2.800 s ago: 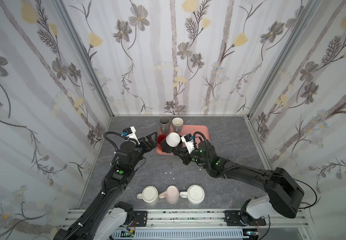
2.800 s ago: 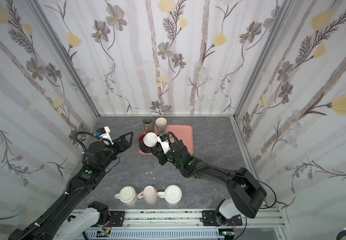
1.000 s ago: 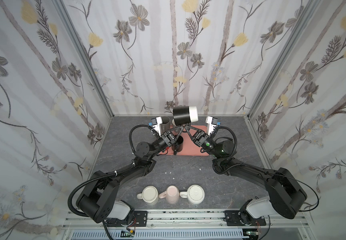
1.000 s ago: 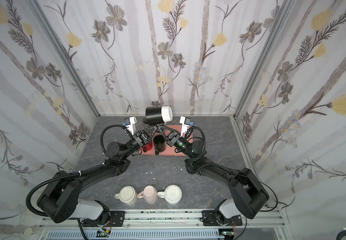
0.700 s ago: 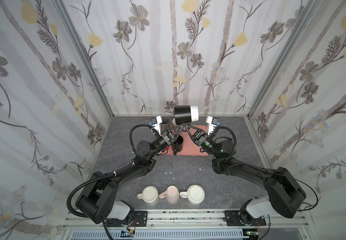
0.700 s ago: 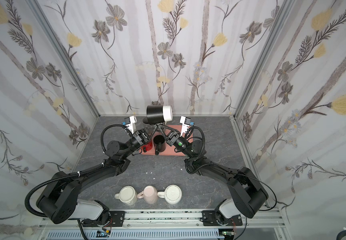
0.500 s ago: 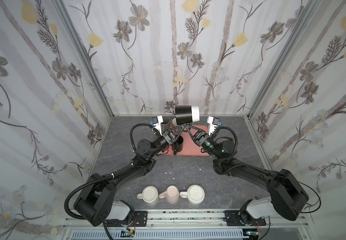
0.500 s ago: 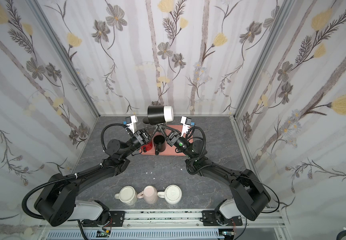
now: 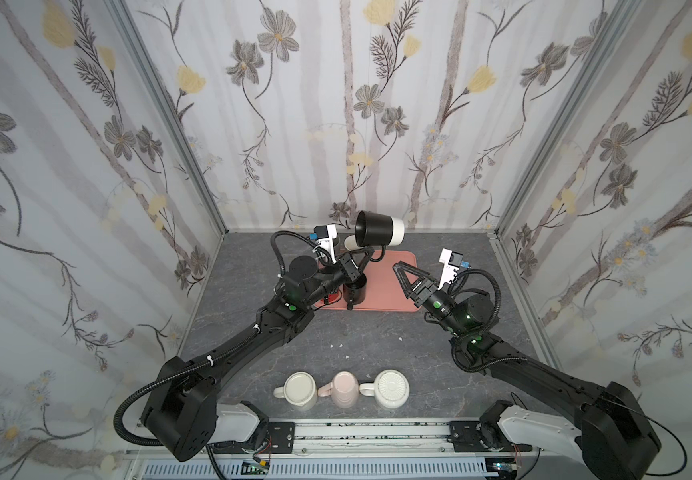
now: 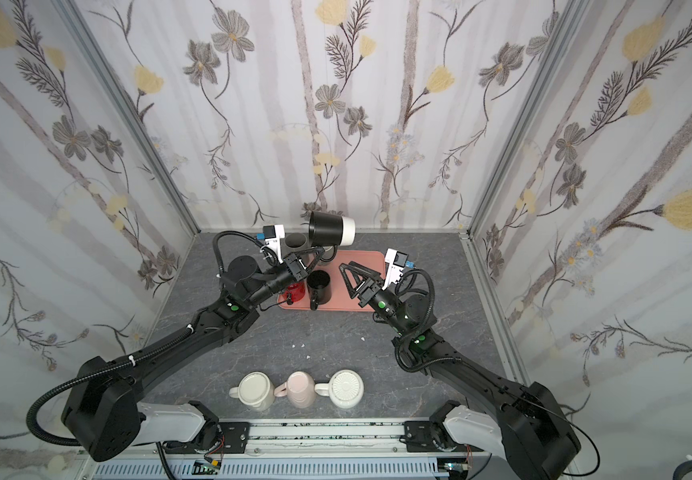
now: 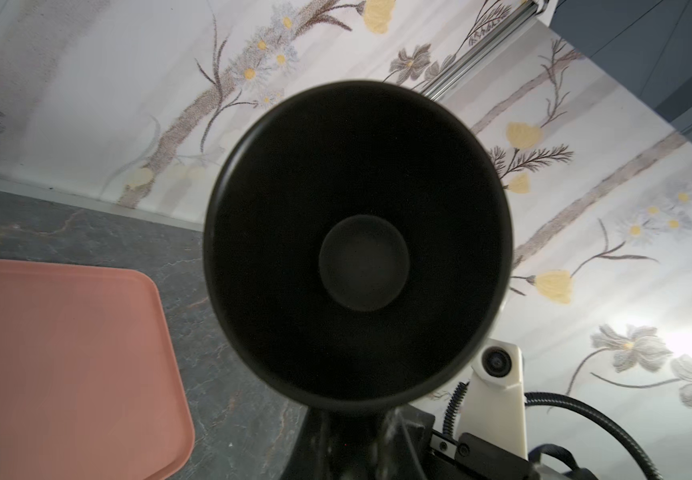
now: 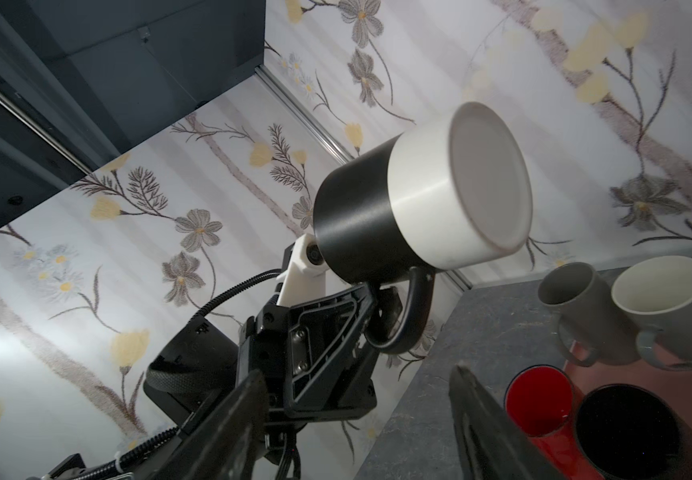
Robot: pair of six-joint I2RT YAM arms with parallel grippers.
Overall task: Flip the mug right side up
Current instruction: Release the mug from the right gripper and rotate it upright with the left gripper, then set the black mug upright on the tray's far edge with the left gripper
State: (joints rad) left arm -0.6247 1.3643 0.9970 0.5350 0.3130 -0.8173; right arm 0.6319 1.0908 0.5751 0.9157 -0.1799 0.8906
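The mug [image 9: 379, 235] [image 10: 331, 232], black with a white base band, hangs in the air above the back of the pink tray [image 9: 394, 301]. It lies on its side, mouth to the left and base to the right. My left gripper [image 9: 363, 255] [image 10: 315, 252] is shut on its handle [image 12: 412, 316] from below. The left wrist view looks straight into the mug's dark mouth [image 11: 356, 249]. My right gripper [image 9: 401, 279] [image 12: 358, 372] stands open and empty, apart from the mug, over the tray's right half.
On the tray's left part stand a black mug [image 10: 320, 286] and a red cup [image 10: 296, 291], with two grey mugs [image 12: 576, 299] [image 12: 660, 295] behind. Three upturned mugs [image 9: 300, 390] [image 9: 344, 388] [image 9: 390, 386] line the table's front edge.
My right gripper has opened, let go of the mug and drawn back to the right. The left gripper has shut on the handle and now holds the mug alone.
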